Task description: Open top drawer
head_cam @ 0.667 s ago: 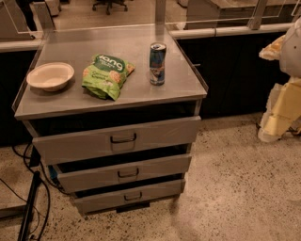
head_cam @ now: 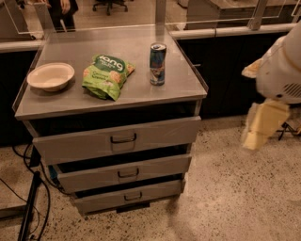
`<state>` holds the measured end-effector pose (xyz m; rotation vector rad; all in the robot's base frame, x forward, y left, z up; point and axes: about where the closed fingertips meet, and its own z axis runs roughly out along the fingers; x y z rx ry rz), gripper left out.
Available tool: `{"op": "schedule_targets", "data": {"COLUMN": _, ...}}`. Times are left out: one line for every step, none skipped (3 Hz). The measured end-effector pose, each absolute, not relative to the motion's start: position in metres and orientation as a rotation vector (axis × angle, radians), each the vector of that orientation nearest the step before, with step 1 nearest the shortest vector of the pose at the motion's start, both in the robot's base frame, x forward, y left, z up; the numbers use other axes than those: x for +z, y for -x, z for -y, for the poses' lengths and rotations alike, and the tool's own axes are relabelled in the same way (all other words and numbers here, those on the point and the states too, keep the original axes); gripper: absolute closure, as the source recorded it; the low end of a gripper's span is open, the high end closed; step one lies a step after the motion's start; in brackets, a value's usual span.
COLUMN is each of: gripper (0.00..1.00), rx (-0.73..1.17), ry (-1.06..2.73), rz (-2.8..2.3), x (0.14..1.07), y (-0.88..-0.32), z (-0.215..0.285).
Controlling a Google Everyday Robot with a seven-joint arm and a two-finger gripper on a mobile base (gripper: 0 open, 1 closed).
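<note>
The camera view looks down at a grey metal cabinet (head_cam: 136, 101). The top drawer (head_cam: 84, 143) is the first one under the cabinet's flat top. It is the widest and tallest of the three drawers. Its dark handle (head_cam: 123, 139) sits in the middle of its front. A thin dark gap shows between the cabinet's top and the upper edge of this drawer. Under it come the middle drawer (head_cam: 155, 170) and then the bottom drawer (head_cam: 103, 201). Each is a bit narrower, with a small handle like the first.

Three things sit on the cabinet's top. A pale bowl (head_cam: 51, 76) is at the left side. A green bag (head_cam: 107, 75) of snacks lies flat in the middle, just beside the bowl. A can (head_cam: 157, 63) stands upright to the right of the bag, near the cabinet's right edge. All three sit back from the front edge.

The gripper (head_cam: 259, 128) is off to the right of the cabinet, well apart from it (it looks like a pale yellow blur). It hangs over the speckled floor (head_cam: 225, 197), higher than the cabinet's top, and it touches nothing. It is open. The white arm (head_cam: 282, 66) is above it.

Speckled floor lies in front of the drawers. Black cables (head_cam: 33, 202) lie on the floor at the cabinet's lower left. A dark counter (head_cam: 225, 70) runs behind the cabinet on the right. A person (head_cam: 61, 7) stands far behind the cabinet's back left corner.
</note>
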<state>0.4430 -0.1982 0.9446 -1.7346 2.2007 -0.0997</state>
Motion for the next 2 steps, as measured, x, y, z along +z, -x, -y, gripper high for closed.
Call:
{"op": "schedule_targets", "data": {"gripper": 0.0, "rx": -0.083, "ry": 1.747, "rz": -2.203, "x": 0.9048, "y": -0.4554, "z": 0.1855}}
{"op": "schedule_targets", "data": {"gripper": 0.0, "rx": -0.077, "ry": 1.743, "rz": -2.201, "x": 0.8979, "y": -0.4567, "z": 0.1805}}
